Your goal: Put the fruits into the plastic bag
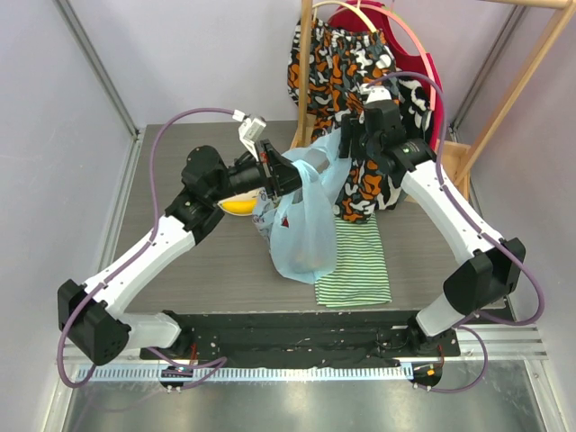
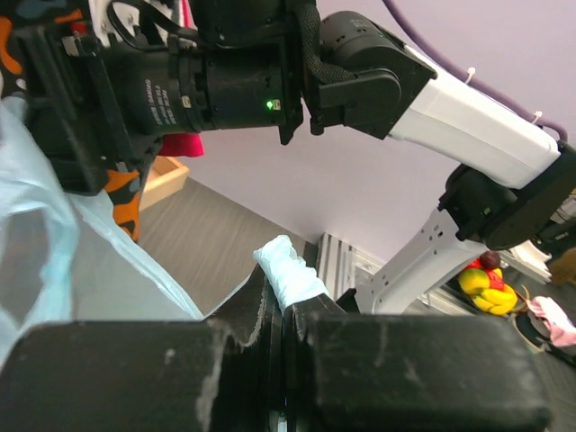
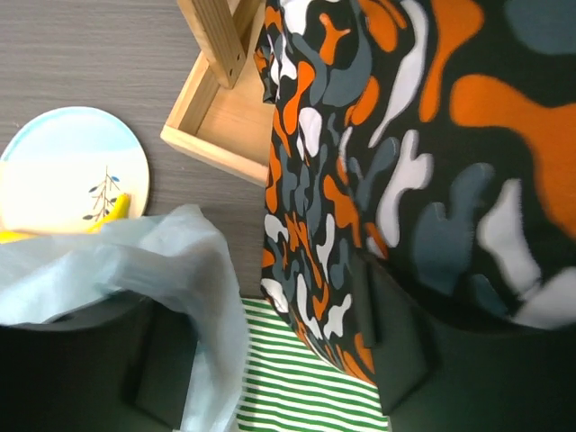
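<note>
Since our left gripper (image 1: 290, 183) is clamped on the bag (image 1: 301, 236) held up mid-table and our right gripper (image 1: 346, 148) is spread wide against its rim, we'd stretch the mouth gently.

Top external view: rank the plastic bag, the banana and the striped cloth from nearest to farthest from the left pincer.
1. plastic bag, pinched in the left pincer itself.
2. banana, just to its left, lower down.
3. striped cloth, off to the right, toward the near edge.
</note>
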